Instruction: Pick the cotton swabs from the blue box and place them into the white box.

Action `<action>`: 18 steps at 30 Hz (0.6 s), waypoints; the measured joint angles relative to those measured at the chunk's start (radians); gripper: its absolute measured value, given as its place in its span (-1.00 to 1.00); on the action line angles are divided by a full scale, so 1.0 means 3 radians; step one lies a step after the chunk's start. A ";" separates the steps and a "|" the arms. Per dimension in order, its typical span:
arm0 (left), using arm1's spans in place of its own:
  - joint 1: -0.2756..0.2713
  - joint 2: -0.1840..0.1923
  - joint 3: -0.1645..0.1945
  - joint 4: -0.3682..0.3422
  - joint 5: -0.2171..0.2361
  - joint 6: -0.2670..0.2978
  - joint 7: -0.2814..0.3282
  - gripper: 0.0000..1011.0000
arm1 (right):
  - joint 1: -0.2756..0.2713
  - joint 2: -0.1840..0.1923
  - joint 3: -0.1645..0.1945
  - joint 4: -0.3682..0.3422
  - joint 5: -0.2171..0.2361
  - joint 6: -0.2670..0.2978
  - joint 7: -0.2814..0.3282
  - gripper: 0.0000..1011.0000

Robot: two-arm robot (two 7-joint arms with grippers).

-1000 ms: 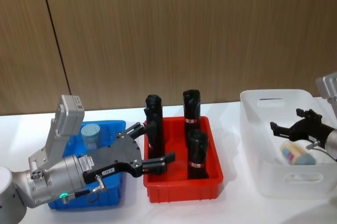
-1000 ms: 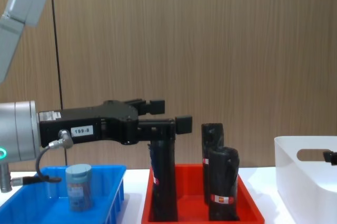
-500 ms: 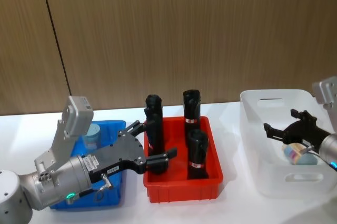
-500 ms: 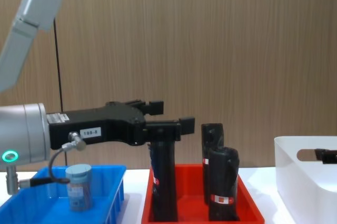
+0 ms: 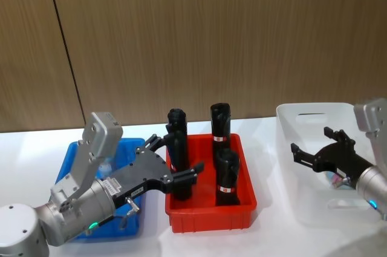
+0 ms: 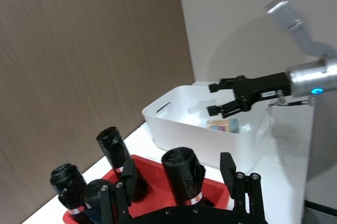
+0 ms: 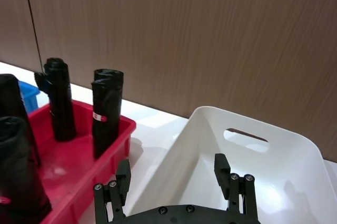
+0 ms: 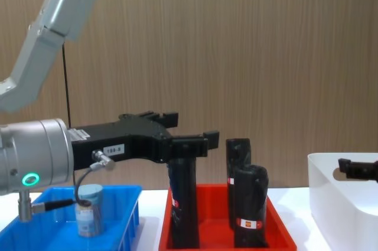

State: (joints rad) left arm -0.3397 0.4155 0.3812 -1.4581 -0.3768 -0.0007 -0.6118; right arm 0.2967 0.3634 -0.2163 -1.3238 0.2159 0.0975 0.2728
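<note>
One of the cotton swabs, a clear jar with a grey-blue lid, stands in the blue box under my left arm. Another jar with a coloured label lies inside the white box. My left gripper hovers open above the seam between the blue box and the red bin, holding nothing. Over the white box's near-left part my right gripper is open and empty, above and left of the jar lying there.
A red bin between the two boxes holds four tall black wrapped packs with red-white labels; the left fingers are close to the nearest one. A wooden wall stands behind the white table.
My right gripper has drifted left over the white box, away from the jar lying in it. The left arm's upper link has swung right and now covers more of the blue box.
</note>
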 joint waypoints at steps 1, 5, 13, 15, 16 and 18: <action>0.0013 -0.0004 0.0008 -0.0020 0.0019 0.0002 0.0068 0.99 | -0.0048 -0.0005 -0.0002 -0.0068 0.0010 -0.0009 -0.0032 0.98; 0.0042 -0.0013 0.0030 -0.0067 0.0069 0.0006 0.0237 0.99 | -0.0162 -0.0015 -0.0006 -0.0231 0.0036 -0.0034 -0.0108 0.98; 0.0097 -0.0033 0.0072 -0.0161 0.0168 0.0013 0.0570 0.99 | -0.0399 -0.0035 -0.0014 -0.0565 0.0091 -0.0080 -0.0264 0.98; 0.0117 -0.0039 0.0085 -0.0189 0.0197 0.0016 0.0670 0.99 | -0.0470 -0.0041 -0.0016 -0.0667 0.0107 -0.0096 -0.0310 0.98; 0.0123 -0.0041 0.0089 -0.0198 0.0207 0.0016 0.0705 0.99 | -0.0492 -0.0043 -0.0017 -0.0700 0.0111 -0.0101 -0.0326 0.98; 0.0140 -0.0046 0.0100 -0.0224 0.0235 0.0018 0.0803 0.99 | -0.0563 -0.0049 -0.0020 -0.0804 0.0130 -0.0116 -0.0373 0.98</action>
State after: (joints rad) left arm -0.2978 0.4017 0.4112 -1.5254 -0.3062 0.0048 -0.3710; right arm 0.1277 0.3487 -0.2223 -1.5651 0.2550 0.0626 0.1610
